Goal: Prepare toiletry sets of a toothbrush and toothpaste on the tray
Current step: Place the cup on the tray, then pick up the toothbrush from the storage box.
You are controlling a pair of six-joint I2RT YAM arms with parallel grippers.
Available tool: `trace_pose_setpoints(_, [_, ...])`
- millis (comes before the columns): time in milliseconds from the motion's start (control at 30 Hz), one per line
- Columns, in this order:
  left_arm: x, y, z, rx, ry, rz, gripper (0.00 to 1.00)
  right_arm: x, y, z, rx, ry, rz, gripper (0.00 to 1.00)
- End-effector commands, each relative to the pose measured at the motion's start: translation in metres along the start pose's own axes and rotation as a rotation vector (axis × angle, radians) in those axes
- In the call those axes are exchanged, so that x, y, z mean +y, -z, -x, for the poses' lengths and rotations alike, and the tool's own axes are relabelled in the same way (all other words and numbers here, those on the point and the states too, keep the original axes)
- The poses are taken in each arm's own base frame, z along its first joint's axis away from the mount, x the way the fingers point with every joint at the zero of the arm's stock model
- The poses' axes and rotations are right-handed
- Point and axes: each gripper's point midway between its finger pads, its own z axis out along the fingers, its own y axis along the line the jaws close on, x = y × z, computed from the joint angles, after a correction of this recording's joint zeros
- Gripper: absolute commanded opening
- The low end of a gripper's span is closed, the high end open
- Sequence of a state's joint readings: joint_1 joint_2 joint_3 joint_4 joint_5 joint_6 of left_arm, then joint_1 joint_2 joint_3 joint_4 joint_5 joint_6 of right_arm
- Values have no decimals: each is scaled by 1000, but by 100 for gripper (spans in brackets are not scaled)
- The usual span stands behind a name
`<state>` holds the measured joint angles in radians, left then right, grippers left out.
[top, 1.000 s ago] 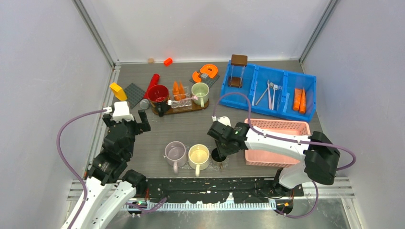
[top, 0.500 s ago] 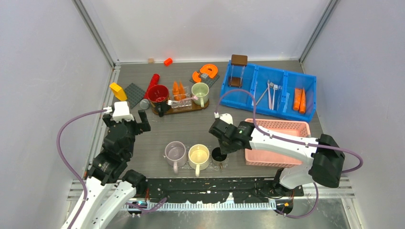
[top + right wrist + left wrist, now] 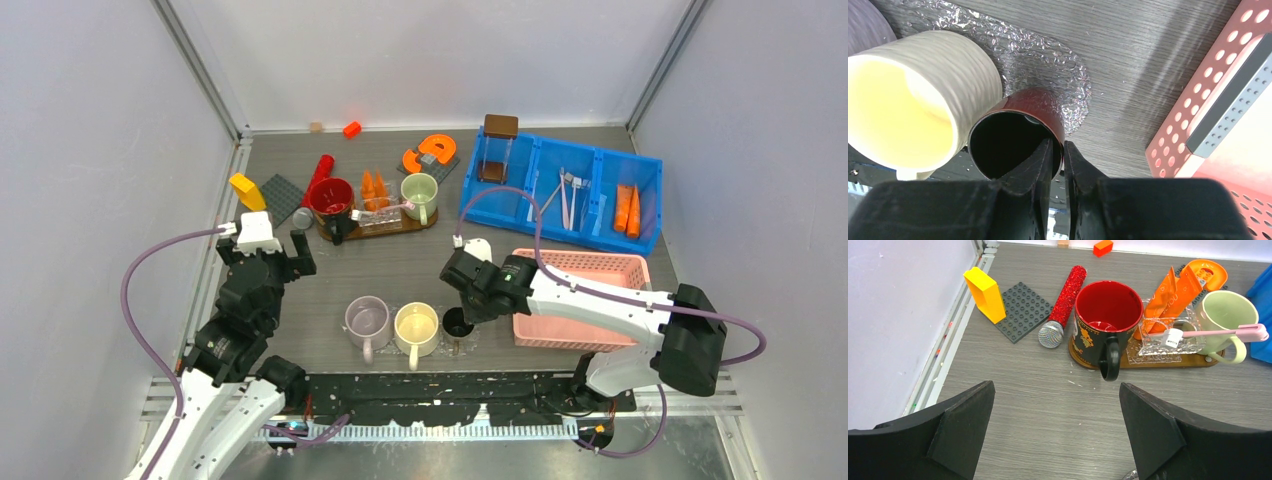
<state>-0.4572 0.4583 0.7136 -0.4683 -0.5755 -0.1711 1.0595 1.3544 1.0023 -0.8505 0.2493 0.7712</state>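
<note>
Right gripper [image 3: 1058, 145] pinches the rim of a dark red cup [image 3: 1033, 107], one finger inside and one outside, beside a cream mug [image 3: 923, 100] at lower centre of the overhead view. Left gripper [image 3: 1055, 386] hangs spread wide. On the brown tray [image 3: 1158, 362], upper centre, orange toothpaste tubes [image 3: 1168, 292], lettering unreadable, stand in a glass holder [image 3: 1148, 350]. A pink toothbrush [image 3: 1218, 332] lies across the holder, beside a pale green mug [image 3: 1225, 310]. More brushes and tubes fill the blue bin [image 3: 560, 231], upper right.

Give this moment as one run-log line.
left fingers: open, holding nothing | right fingers: closed on rim of glossy dark red cup, beside ribbed cream mug | oval wooden tray: pink toothbrush laid across clear glass holder, beside pale green mug
</note>
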Motion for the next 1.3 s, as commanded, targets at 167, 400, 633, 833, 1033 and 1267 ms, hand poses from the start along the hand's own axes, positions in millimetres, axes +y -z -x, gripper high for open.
trace_pose_setpoints(167, [1,-1,8,-30,7,7,99,-2,22,19,-95,-24,6,37])
trace_pose_setpoints(400, [1,-1,8,-30,6,7,99,-5,51,54,-212,5,-16,61])
trace_pose_setpoints(633, [1,0,10,-35,9,6,99,-27,59,104,-286,-50,-41,70])
trace_pose_setpoints(833, [2,0,8,-29,5,12,99,-63,63,151,-371,-147,-45,76])
trace_pose_setpoints(1033, [-1,-2,6,-17,1,1,99,-115,64,186,-462,-292,-89,79])
trace_pose_setpoints(1267, [-5,-2,5,-10,3,-15,98,-186,59,211,-538,-510,-150,80])
